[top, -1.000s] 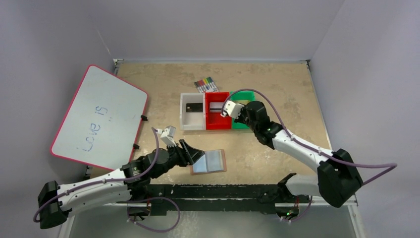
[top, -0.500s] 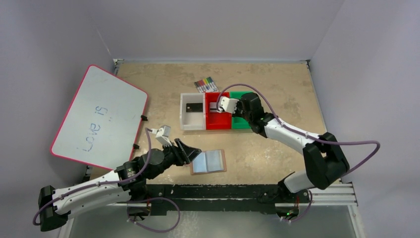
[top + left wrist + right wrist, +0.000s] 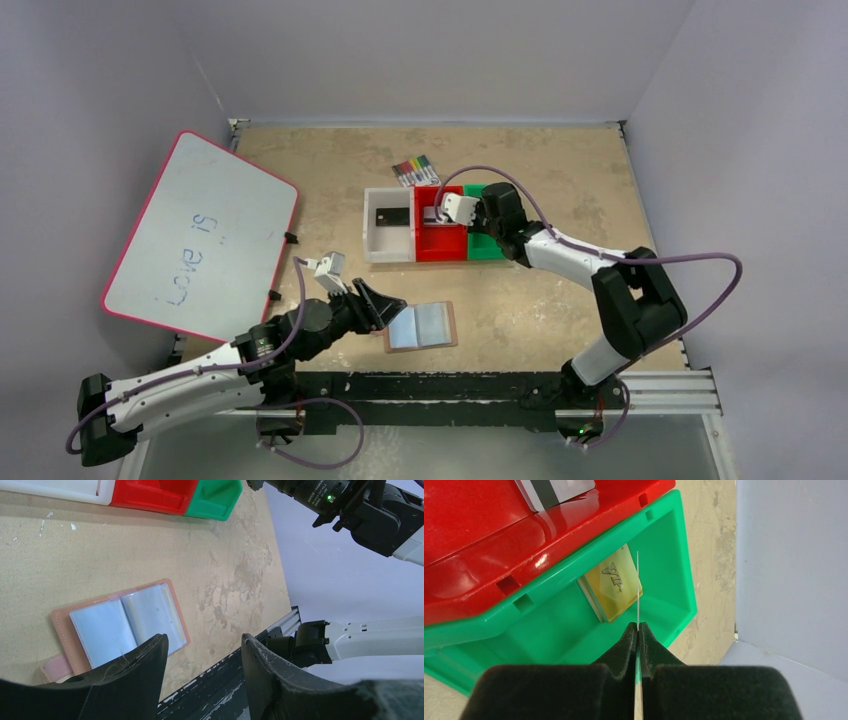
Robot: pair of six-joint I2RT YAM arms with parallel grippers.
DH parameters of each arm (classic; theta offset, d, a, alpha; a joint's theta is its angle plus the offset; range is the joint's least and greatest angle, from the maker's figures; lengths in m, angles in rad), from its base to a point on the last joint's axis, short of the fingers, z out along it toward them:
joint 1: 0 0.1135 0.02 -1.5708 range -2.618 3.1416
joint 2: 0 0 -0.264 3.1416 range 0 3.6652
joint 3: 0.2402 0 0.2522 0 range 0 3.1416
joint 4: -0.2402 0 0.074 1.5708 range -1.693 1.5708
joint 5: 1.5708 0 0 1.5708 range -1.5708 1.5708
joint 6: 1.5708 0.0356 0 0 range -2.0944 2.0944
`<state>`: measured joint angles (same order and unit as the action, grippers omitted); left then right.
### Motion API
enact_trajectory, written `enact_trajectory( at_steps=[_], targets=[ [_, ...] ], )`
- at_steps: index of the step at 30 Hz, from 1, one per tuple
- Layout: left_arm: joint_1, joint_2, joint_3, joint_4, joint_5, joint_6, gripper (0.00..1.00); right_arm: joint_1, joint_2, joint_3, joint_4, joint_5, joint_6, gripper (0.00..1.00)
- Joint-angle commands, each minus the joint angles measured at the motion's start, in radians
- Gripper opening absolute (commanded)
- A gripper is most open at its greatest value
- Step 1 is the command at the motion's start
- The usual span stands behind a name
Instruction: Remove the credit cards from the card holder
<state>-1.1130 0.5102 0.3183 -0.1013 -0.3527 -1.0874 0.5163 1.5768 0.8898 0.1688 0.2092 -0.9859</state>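
At the table's near edge: a flat tan-brown bifold card holder (image 3: 420,325) lies open on the rough sandy board table (image 3: 560,180). Its two glossy clear pockets look light blue, and a small strap tab sticks out at one end.
Left gripper (image 3: 202,640): the matte black fingers are parted with nothing between them, above the holder's far left corner.
Right gripper (image 3: 638,630): the black fingers are pressed together on a thin card (image 3: 638,580) seen edge-on, held upright over the green bin. I cannot tell the card's colour.
Green plastic bin (image 3: 664,540): smooth and shiny. A gold card (image 3: 614,587) lettered "VIP" lies on its floor, partly hidden by the bin's wall.
Red plastic bin (image 3: 484,570): it touches the green one and holds a silver-grey card (image 3: 556,490) with a dark stripe.
White plastic bin (image 3: 370,225): it sits at the left of the row with a black card (image 3: 391,216) inside.
Around: a pack of coloured markers (image 3: 415,170) lies just behind the bins. A large red-rimmed whiteboard (image 3: 200,235) with handwriting sits far left.
In the way: from above, the right wrist covers part of the red bin.
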Motion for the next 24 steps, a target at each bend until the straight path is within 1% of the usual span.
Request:
enact_trajectory(
  at_steps=[1,18,24],
  targets=[
    [0.0,-0.009,0.049,-0.007,-0.018,0.025,0.55,-0.011,0.034,0.052,0.055,-0.011,-0.009,0.02],
    [0.001,-0.013,0.062,-0.032,-0.031,0.027,0.54,-0.038,0.163,0.087,0.157,-0.023,-0.067,0.02],
    [0.0,-0.012,0.062,-0.037,-0.039,0.025,0.54,-0.044,0.171,0.095,0.192,-0.039,-0.068,0.04]
  ],
)
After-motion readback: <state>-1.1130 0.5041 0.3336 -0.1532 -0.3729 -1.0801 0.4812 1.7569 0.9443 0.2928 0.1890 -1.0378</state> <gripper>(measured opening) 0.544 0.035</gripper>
